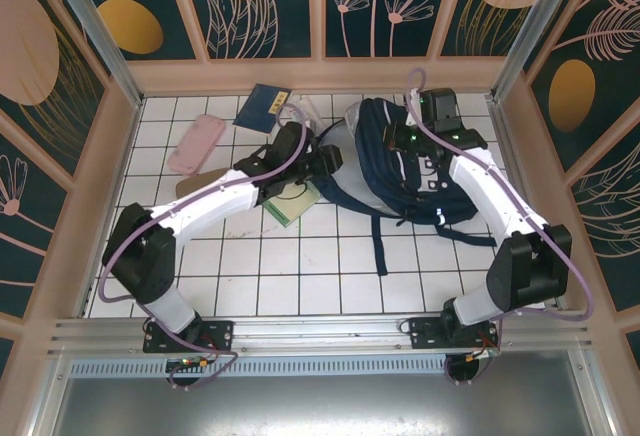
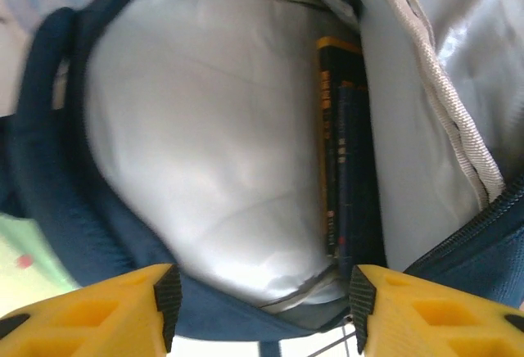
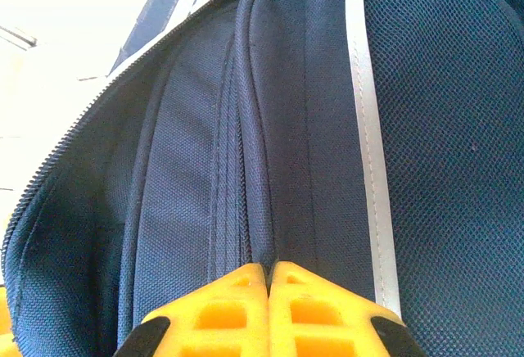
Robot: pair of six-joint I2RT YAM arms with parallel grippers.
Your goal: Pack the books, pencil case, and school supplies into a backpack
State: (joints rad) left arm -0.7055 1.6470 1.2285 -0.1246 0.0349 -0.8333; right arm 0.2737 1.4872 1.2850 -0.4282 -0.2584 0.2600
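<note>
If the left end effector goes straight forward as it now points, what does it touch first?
Probably the grey lining inside the open backpack; the left end effector aims into its mouth. The books stand to the right of that line. Depth is unclear.

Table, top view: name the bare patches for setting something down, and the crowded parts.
Widest bare tiles: the near strip between the arm bases, below the backpack strap. Smaller patch far left, beside the pink case. Crowded: far middle, where the left arm, green notepad and navy booklet meet the backpack mouth.

Bright even light; blown-out upper-left of right wrist view; blurred left wrist edges.
</note>
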